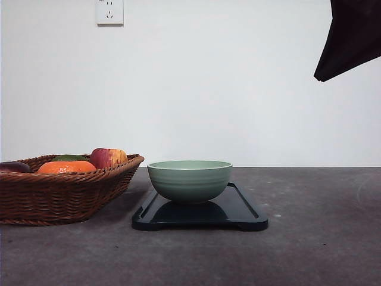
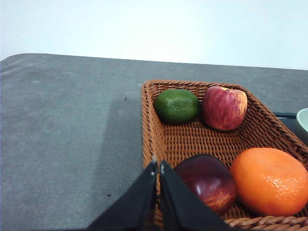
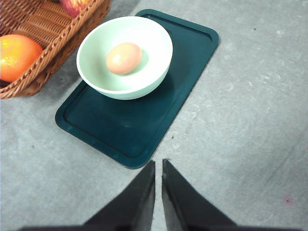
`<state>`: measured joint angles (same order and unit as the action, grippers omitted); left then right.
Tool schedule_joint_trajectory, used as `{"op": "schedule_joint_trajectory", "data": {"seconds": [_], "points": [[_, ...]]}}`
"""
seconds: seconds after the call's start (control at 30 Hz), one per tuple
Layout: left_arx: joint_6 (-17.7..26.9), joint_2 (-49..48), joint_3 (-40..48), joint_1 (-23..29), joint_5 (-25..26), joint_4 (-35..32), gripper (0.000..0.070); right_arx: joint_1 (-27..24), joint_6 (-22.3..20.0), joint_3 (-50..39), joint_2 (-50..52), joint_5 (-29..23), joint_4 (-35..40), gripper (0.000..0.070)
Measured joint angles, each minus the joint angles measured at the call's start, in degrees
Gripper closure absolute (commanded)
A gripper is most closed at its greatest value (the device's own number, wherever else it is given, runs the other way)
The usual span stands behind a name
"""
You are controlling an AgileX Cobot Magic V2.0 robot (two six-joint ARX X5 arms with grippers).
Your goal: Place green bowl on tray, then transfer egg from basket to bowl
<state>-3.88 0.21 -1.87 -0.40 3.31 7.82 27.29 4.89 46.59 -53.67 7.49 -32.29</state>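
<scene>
Front view: grey tabletop against white wall with socket; green bowl on tray, basket just beside.

Left wrist view: left end effector pressed together, empty, over basket rim.

Right wrist view: right end effector pressed together, empty, above tabletop; egg inside bowl.

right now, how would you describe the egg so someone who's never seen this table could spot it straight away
Start at the dark tray lying on the grey table beside the wicker basket. A pale green bowl stands on the half of the tray nearest the basket, and the egg lies inside it. It is the only thing in the bowl, smooth and tan, unlike the fruit, which all sits in the basket.
</scene>
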Motion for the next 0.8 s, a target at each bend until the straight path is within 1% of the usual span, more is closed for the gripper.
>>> {"op": "schedule_joint_trajectory", "data": {"seconds": [0.47, 0.5, 0.57, 0.63, 0.7, 0.8], "points": [[0.0, 0.0, 0.0, 0.0, 0.0, 0.0, 0.07, 0.0, -0.1, 0.0, 0.0, -0.1, 0.0, 0.0684], [0.0, 0.0, 0.0, 0.0, 0.0, 0.0, 0.07, 0.0, -0.8, 0.0, 0.2, -0.6, 0.0, 0.0684], [0.0, 0.0, 0.0, 0.0, 0.0, 0.0, 0.07, -0.7, -3.8, -0.5, 1.7, -2.7, 0.7, 0.0684], [0.0, 0.0, 0.0, 0.0, 0.0, 0.0, 0.07, -2.4, -7.3, -2.7, 4.8, -3.0, 4.4, 0.0684], [0.0, 0.0, 0.0, 0.0, 0.0, 0.0, 0.07, -5.2, -9.5, -6.3, 9.0, -3.2, 9.5, 0.0684], [0.0, 0.0, 0.0, 0.0, 0.0, 0.0, 0.07, -10.3, -10.6, -13.7, 16.0, -3.2, 16.7, 0.0684]]}}
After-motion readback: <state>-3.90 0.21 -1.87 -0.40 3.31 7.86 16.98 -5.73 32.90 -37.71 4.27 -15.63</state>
